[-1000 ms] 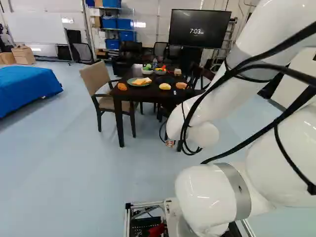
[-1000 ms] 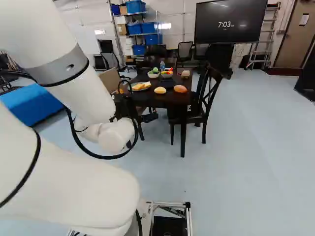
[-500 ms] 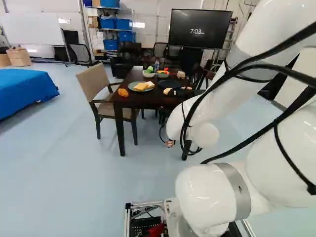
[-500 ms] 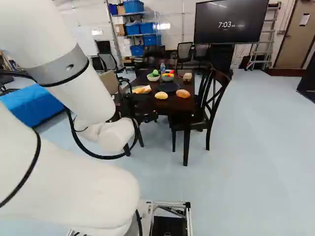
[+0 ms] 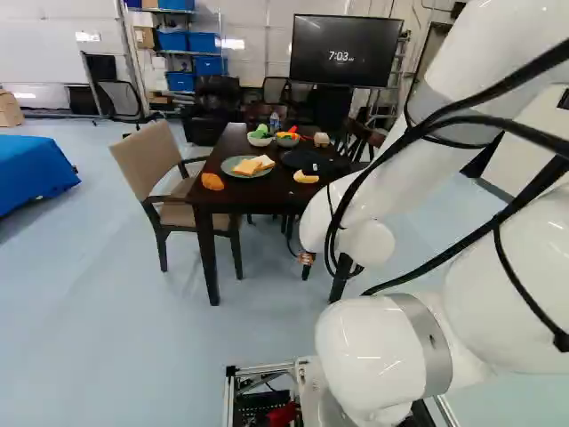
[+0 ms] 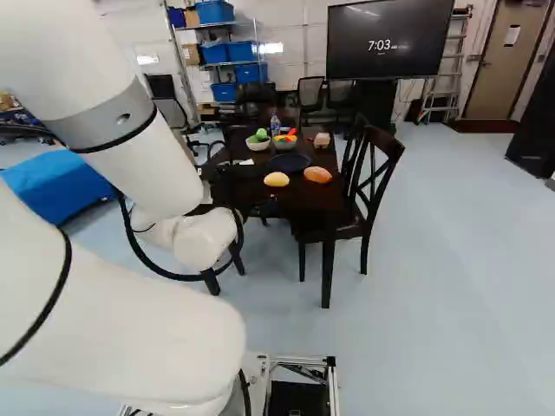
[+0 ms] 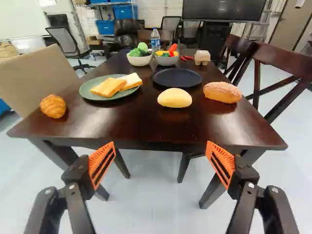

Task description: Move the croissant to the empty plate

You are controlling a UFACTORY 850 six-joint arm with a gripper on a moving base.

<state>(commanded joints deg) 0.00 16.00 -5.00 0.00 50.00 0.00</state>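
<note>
The gripper (image 6: pixel 267 206) shows as a dark shape before the table in the right base view. In the wrist view the gripper (image 7: pixel 160 161) stands open, nothing between its orange pads, short of the table's near edge. The croissant (image 7: pixel 53 106) lies on the tabletop near its left corner, ahead of and left of the fingers; the left base view also shows the croissant (image 5: pixel 212 181). An empty dark plate (image 7: pixel 176 77) sits further back, behind a pale yellow bun.
The dark table (image 7: pixel 141 122) also bears a green plate (image 7: pixel 87 90) with bread slices, the bun (image 7: pixel 174 98), a sprinkled loaf (image 7: pixel 222 92), two bowls, a bottle and a small carton. A beige chair (image 5: pixel 153 165) flanks the croissant's side; a dark wooden chair (image 6: pixel 371 186) stands opposite.
The base has moved toward the table and turned a little to the right, so the table looks nearer. The arm keeps its pose against its lowest joint.
</note>
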